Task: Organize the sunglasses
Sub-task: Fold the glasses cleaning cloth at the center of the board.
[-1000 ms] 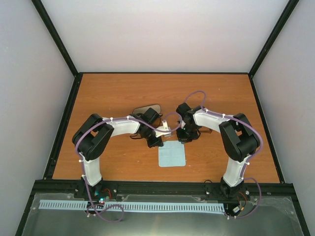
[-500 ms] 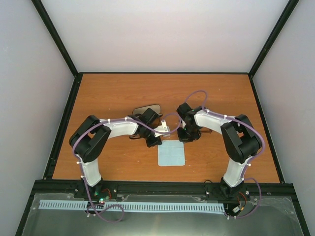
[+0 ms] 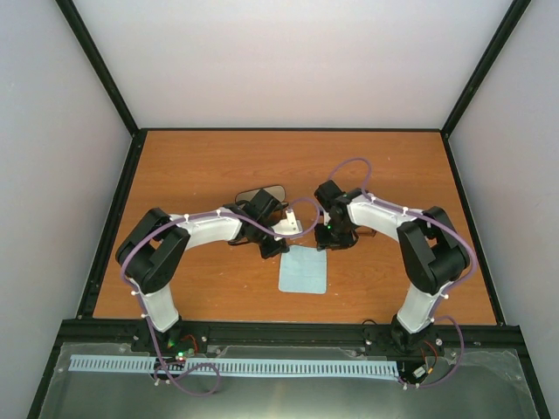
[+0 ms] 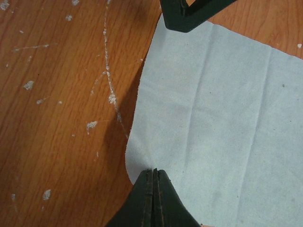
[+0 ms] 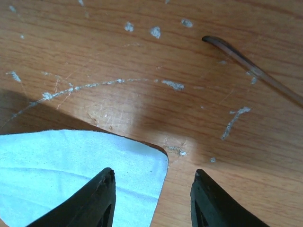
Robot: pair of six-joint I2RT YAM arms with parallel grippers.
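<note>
Only one thin brown arm of the sunglasses [image 5: 255,71] shows, in the right wrist view. It lies flat on the table [image 5: 118,61], its long axis slanting from the curved tip at upper middle down to the right edge. It lies apart from the cloth [image 5: 71,170], and the lenses are out of view. The right gripper [image 5: 153,174] has its fingers spread, straddling a corner of the cloth. The left gripper [image 4: 152,172] has its fingers pressed together at another corner; I cannot tell whether they catch the cloth. The table is orange-brown wood, flecked white and scratched, between pale walls [image 3: 288,61] and black frame posts [image 3: 99,65]. A black case [image 3: 262,192] lies beyond the left arm.
</note>
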